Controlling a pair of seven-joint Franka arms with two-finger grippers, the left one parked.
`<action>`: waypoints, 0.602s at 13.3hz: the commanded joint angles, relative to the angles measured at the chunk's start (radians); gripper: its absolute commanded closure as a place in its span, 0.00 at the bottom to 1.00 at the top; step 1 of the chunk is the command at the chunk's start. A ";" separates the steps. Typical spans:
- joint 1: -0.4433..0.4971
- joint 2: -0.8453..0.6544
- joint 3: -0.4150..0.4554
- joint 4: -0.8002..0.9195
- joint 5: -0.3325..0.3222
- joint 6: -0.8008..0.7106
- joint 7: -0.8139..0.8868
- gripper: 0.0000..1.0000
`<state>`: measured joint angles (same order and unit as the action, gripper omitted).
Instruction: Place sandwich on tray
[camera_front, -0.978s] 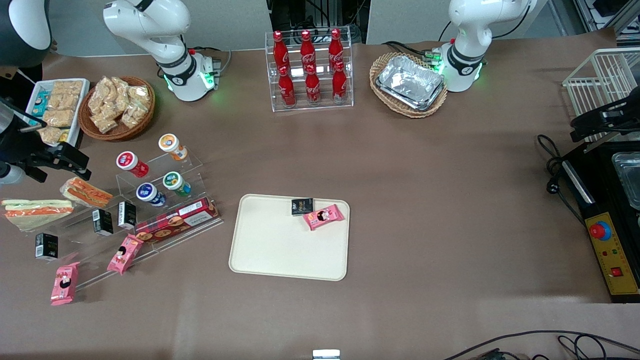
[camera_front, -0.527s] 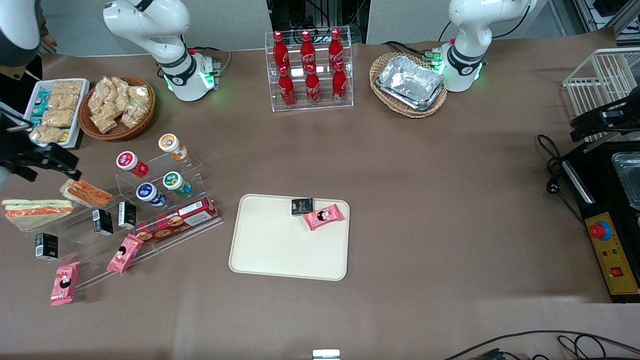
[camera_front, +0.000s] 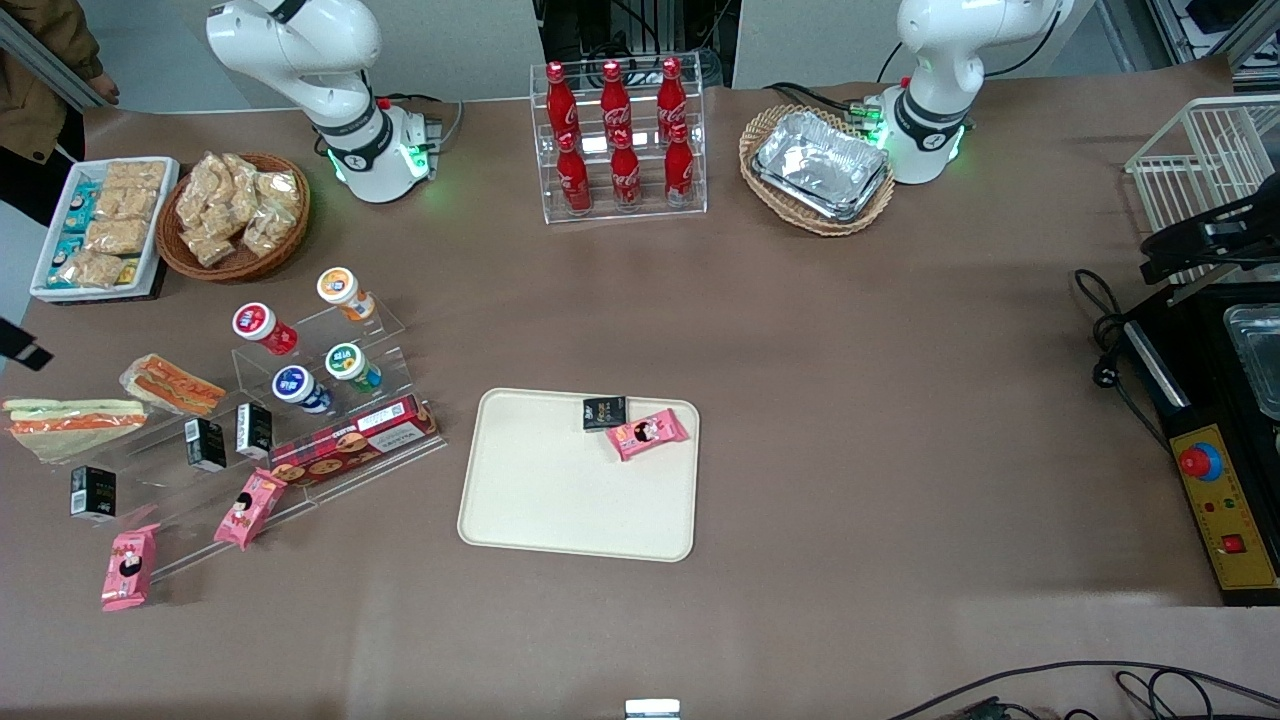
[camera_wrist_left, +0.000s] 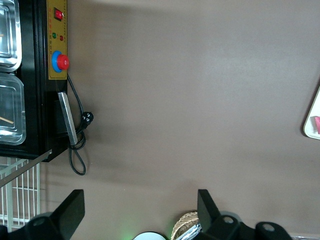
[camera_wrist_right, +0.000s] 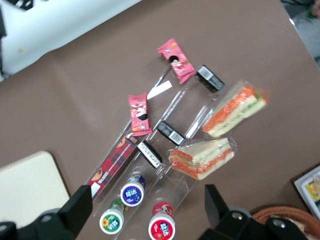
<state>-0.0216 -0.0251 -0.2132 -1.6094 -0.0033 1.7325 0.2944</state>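
- Front view, stock: the sandwich (camera_front: 70, 420) is lying on the clear display stand at the working arm's end, at about nine o'clock from the tray (camera_front: 560, 500) and well apart from it. It is not yet being held.
- Neighbours: a shorter sandwich (camera_front: 172, 385) is sitting at about two o'clock from the sandwich, near it. A black carton (camera_front: 92, 492) is standing at about five o'clock, near it.
- Tray contents: a black packet (camera_front: 604, 412) and a pink packet (camera_front: 650, 432) are occupying the corner at one o'clock. The remaining surface is showing bare.
- Right wrist view: the gripper (camera_wrist_right: 148, 196) is hanging high above the snack display, fingers (camera_wrist_right: 82, 202) standing wide apart and gripping nothing. The sandwich (camera_wrist_right: 235, 110) is showing off to one side of the gap, not between the fingers.
- Handling, as a judgement: light, soft bread inside slick clear wrap, so it is likely crushing or slipping under a hard pinch. Closing gently across the narrow width near mid-length is looking safest, avoiding the thin pointed end.
- Change from a second ago: the gripper is no longer hovering over the shorter sandwich. It has drawn off toward nine o'clock, almost leaving the front view. Sandwich, tray and packets are staying put.
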 joint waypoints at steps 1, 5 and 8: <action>0.003 0.007 -0.075 0.028 0.022 -0.027 0.127 0.00; 0.003 0.045 -0.172 0.028 0.066 -0.022 0.170 0.00; 0.002 0.102 -0.230 0.028 0.065 -0.002 0.177 0.00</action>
<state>-0.0221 0.0134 -0.3994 -1.6096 0.0425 1.7319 0.4484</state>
